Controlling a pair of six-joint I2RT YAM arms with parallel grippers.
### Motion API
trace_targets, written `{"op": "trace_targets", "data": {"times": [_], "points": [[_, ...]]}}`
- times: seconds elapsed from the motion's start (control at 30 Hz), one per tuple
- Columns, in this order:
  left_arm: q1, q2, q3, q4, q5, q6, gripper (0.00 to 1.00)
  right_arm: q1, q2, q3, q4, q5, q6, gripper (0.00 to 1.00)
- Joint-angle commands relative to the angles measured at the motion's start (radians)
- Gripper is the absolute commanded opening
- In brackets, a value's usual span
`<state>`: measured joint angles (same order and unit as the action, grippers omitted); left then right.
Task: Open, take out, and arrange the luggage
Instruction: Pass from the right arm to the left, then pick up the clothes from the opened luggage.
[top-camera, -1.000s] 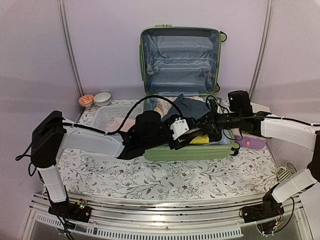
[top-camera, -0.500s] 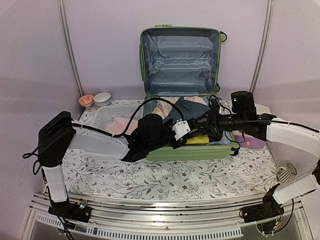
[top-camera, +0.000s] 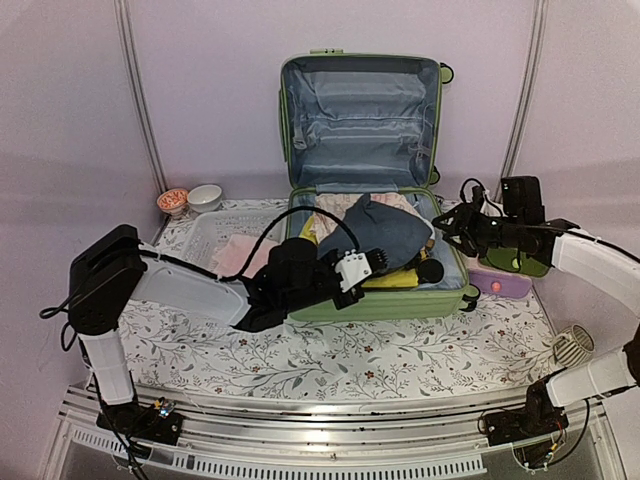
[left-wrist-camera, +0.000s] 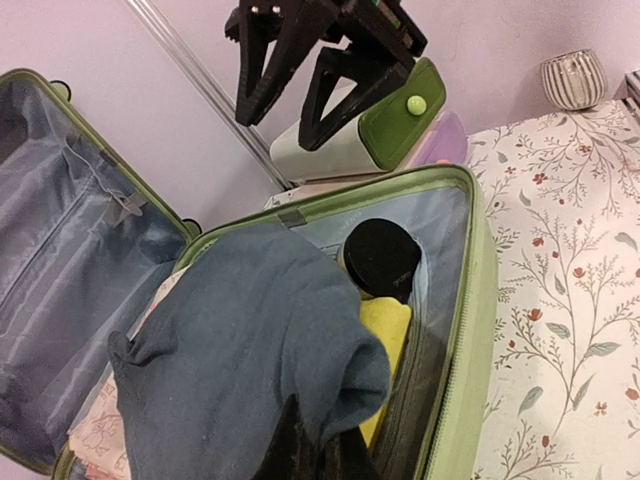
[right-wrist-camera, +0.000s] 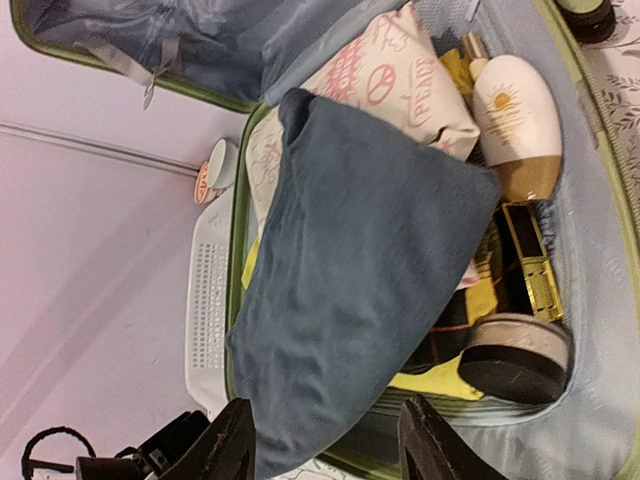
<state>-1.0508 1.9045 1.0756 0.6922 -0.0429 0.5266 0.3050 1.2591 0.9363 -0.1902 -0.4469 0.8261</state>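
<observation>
The light-green luggage (top-camera: 380, 305) lies open on the table, its lid (top-camera: 360, 120) upright against the back wall. A blue-grey garment (top-camera: 385, 232) is heaped over its contents. My left gripper (top-camera: 375, 262) is at the front rim, shut on the garment's near edge (left-wrist-camera: 330, 400), which folds over the dark fingers (left-wrist-camera: 300, 450). My right gripper (top-camera: 450, 222) hangs open beside the luggage's right wall, holding nothing. In the right wrist view its gripper (right-wrist-camera: 325, 425) frames the garment (right-wrist-camera: 360, 260) from a distance.
Inside lie a black-lidded jar (left-wrist-camera: 380, 258), a yellow item (top-camera: 395, 280), a white bottle (right-wrist-camera: 518, 125) and a pink-print cloth (right-wrist-camera: 400, 80). A white perforated basket (top-camera: 205, 235) and two bowls (top-camera: 205, 196) stand left. A purple-green box (top-camera: 505, 280) and ribbed cup (top-camera: 572, 345) are right.
My right gripper opened, released the garment and drew back to the right. My left gripper closed on the garment, which has dropped and spread over the luggage's contents.
</observation>
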Motion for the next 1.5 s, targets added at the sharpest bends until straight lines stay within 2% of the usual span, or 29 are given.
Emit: {"op": "trace_targets", "data": {"times": [0.0, 0.13, 0.3, 0.47, 0.6, 0.77, 1.0, 1.07, 1.17, 1.47], "points": [[-0.007, -0.057, -0.02, 0.038, 0.008, -0.016, 0.0, -0.042, 0.067, 0.048, -0.022, -0.013, -0.074, 0.53], [-0.008, -0.063, -0.025, 0.039, 0.006, -0.02, 0.0, -0.06, 0.124, 0.063, 0.0, -0.016, -0.076, 0.63], [-0.009, -0.064, -0.032, 0.055, 0.003, -0.023, 0.0, -0.08, 0.197, 0.038, 0.083, -0.012, -0.06, 0.58], [-0.01, -0.066, -0.035, 0.055, -0.001, -0.022, 0.0, -0.105, 0.269, -0.003, 0.236, -0.102, -0.005, 0.55], [-0.01, -0.067, -0.034, 0.055, -0.002, -0.023, 0.0, -0.119, 0.31, -0.025, 0.324, -0.113, 0.042, 0.5], [-0.01, -0.065, -0.034, 0.056, -0.002, -0.028, 0.0, -0.131, 0.374, -0.031, 0.412, -0.162, 0.083, 0.44], [-0.01, -0.067, -0.037, 0.059, -0.01, -0.025, 0.0, -0.132, 0.419, -0.021, 0.488, -0.207, 0.137, 0.3], [-0.009, -0.066, -0.036, 0.059, -0.011, -0.024, 0.0, -0.132, 0.412, -0.017, 0.489, -0.21, 0.146, 0.22], [-0.01, -0.073, -0.036, 0.053, -0.003, -0.026, 0.0, -0.132, 0.385, -0.023, 0.489, -0.205, 0.159, 0.04], [-0.026, -0.151, -0.031, -0.019, -0.008, -0.094, 0.0, -0.124, 0.234, -0.02, 0.385, -0.17, 0.138, 0.02]]}}
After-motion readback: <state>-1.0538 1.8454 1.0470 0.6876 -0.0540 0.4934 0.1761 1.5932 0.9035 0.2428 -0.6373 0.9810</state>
